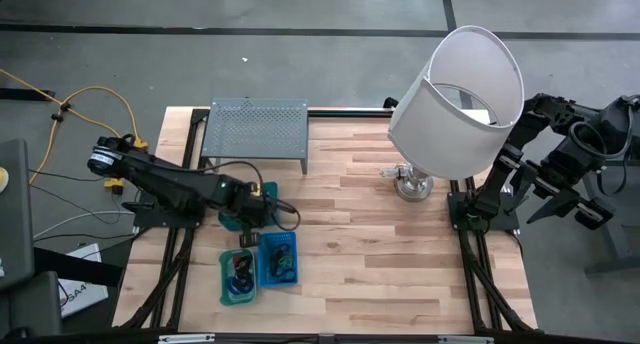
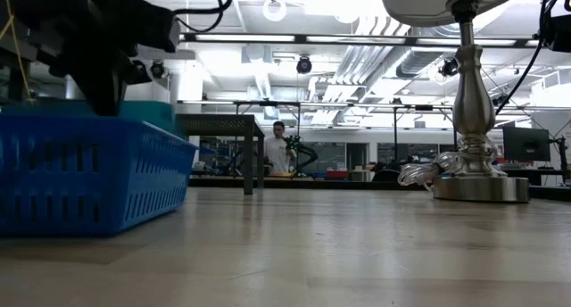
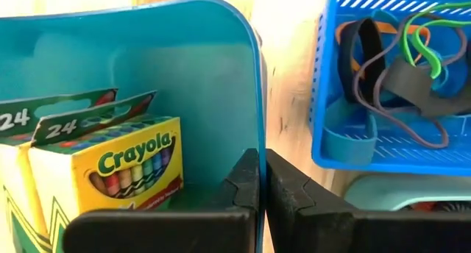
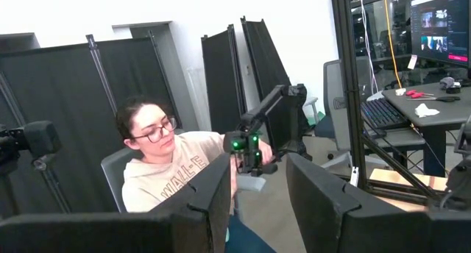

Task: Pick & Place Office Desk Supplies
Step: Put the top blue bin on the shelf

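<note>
The left hand [image 3: 261, 201] is down over the near-left part of the wooden surface [image 1: 400, 254], its two dark fingers pressed together on the rim of a teal bin [image 3: 221, 76], one finger inside the wall and one outside. Inside that bin, just beside the hand, stand two Crayola crayon boxes [image 3: 125, 172], each marked 24, one behind the other. On the other side of the hand, just apart from the teal bin, sits one blue slotted basket [image 3: 383, 146] holding a loose tangle of rubber bands [image 3: 401, 69]: wide black ones, thin brown ones, an orange one and a green one; their number cannot be counted. Below the basket a second teal container [image 3: 397, 190] shows only its edge. From above, the left hand [image 1: 248, 216] sits at the far end of two trays lying side by side, a teal one [image 1: 237, 276] and the blue basket [image 1: 279, 258], both with small dark items inside. Farther off from that hand stand one grey perforated rack [image 1: 256, 127] and one white-shaded lamp [image 1: 458, 99] on a silver base. The right hand [image 4: 254, 201] is held off the surface's right edge, well apart from everything, fingers spread and holding nothing, facing one seated person [image 4: 165, 165].
</note>
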Controlling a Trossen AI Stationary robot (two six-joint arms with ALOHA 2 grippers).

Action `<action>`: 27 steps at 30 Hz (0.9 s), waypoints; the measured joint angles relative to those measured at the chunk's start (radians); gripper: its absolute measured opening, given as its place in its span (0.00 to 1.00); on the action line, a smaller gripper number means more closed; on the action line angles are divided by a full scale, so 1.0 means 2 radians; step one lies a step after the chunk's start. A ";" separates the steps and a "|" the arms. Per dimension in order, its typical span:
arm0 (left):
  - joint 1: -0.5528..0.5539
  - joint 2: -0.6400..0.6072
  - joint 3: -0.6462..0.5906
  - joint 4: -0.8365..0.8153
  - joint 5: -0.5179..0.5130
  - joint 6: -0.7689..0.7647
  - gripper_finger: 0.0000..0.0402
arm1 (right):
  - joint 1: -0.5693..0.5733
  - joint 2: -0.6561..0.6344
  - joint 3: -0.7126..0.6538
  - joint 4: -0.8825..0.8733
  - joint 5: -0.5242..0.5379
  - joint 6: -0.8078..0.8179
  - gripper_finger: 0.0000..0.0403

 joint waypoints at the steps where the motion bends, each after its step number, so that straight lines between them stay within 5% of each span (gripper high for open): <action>1: -0.003 0.000 0.002 -0.003 -0.002 -0.001 0.00 | 0.000 0.000 0.000 0.000 0.000 0.000 0.30; 15: -0.056 -0.001 0.037 -0.051 -0.043 -0.051 0.00 | 0.000 0.000 0.000 0.000 0.000 0.000 0.30; 27: -0.088 -0.001 0.130 -0.139 -0.084 -0.078 0.00 | 0.000 0.000 0.000 0.000 0.000 0.000 0.30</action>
